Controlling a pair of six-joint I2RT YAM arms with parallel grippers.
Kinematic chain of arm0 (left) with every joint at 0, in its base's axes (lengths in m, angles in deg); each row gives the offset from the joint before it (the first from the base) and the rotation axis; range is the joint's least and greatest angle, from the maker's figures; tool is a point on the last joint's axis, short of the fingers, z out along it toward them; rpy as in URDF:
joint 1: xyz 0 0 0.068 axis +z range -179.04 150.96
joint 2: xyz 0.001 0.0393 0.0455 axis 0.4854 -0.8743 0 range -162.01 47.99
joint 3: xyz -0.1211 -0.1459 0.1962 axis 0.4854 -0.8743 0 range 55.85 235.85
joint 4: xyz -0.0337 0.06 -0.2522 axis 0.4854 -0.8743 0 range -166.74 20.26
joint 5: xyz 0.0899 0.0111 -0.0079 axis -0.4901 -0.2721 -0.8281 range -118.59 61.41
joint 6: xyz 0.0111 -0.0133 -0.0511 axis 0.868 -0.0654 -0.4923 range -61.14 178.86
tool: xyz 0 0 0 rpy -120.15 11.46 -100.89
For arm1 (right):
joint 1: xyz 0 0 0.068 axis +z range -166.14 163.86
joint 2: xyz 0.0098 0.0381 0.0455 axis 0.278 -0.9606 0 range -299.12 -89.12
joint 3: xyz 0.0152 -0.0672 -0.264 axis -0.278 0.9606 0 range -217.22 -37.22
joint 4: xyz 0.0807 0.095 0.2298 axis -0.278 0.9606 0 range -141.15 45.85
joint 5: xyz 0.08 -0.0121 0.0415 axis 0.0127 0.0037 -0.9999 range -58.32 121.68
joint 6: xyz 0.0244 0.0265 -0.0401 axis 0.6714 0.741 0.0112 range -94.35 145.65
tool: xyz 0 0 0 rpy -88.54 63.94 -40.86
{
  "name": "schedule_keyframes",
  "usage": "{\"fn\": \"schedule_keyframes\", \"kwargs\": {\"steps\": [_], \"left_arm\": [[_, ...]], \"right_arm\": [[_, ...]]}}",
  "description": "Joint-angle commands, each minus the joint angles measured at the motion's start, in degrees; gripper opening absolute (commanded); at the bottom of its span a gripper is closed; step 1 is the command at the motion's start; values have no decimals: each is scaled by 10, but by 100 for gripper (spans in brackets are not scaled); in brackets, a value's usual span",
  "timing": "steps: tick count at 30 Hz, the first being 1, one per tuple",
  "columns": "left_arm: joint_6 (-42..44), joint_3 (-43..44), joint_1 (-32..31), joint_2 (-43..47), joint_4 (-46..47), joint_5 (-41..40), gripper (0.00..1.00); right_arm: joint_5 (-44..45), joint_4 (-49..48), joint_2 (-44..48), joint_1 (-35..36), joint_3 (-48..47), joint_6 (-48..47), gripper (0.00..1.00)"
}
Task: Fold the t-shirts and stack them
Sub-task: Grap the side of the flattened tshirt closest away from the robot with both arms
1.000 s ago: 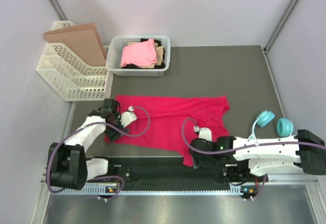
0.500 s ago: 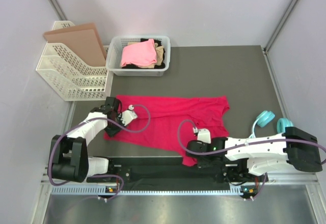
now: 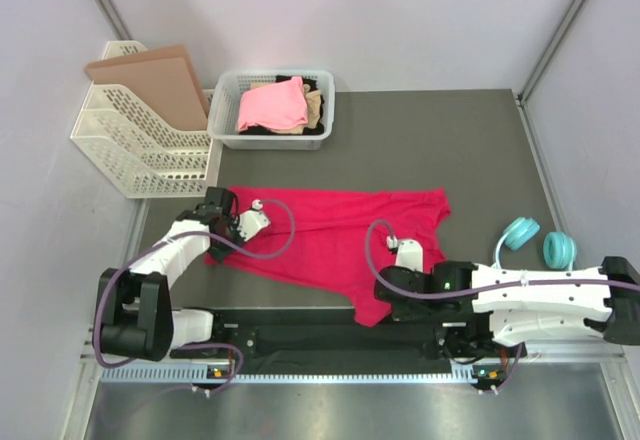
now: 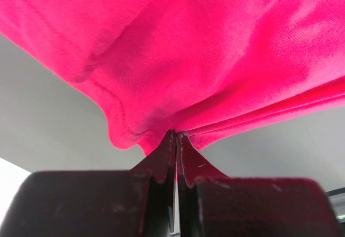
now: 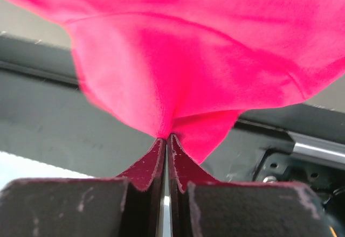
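Observation:
A crimson-magenta t-shirt (image 3: 330, 230) lies spread across the dark table, near its front edge. My left gripper (image 3: 214, 248) is shut on the shirt's near left corner; in the left wrist view the jaws (image 4: 176, 134) pinch a bunched fold of red cloth (image 4: 205, 59). At the shirt's near right corner my right gripper (image 3: 373, 308) is shut on the hem, the cloth (image 5: 205, 59) rising from the closed tips (image 5: 166, 137). A light pink t-shirt (image 3: 271, 106) lies on top of a tan one (image 3: 316, 110) and a black one (image 3: 312, 87) in the basket.
The white mesh basket (image 3: 222, 138) stands at the back of the table. To its left is a white file rack (image 3: 130, 150) with a brown board (image 3: 150, 80). Teal headphones (image 3: 535, 240) lie at the right, beside my right arm.
Both grippers have closed on the shirt's near edge. The right arm rose a little, and the near right corner now hangs bunched from its tips.

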Motion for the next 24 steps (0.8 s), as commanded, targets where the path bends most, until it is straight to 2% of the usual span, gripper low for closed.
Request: {"fn": "schedule_keyframes", "kwargs": {"steps": [1,7,11,21,24], "left_arm": [[2,28,3,33,-25,15,0],[16,31,3,86,-77,18,0],[24,34,3,123,-102,19,0],[25,44,3,123,-101,19,0],[26,59,3,109,-93,36,0]], "right_arm": [[-7,40,20,44,-36,20,0],[-22,111,-4,157,-77,92,0],[-13,159,-9,191,-109,133,0],[40,212,71,172,-104,177,0],[59,220,97,141,-105,169,0]]}}
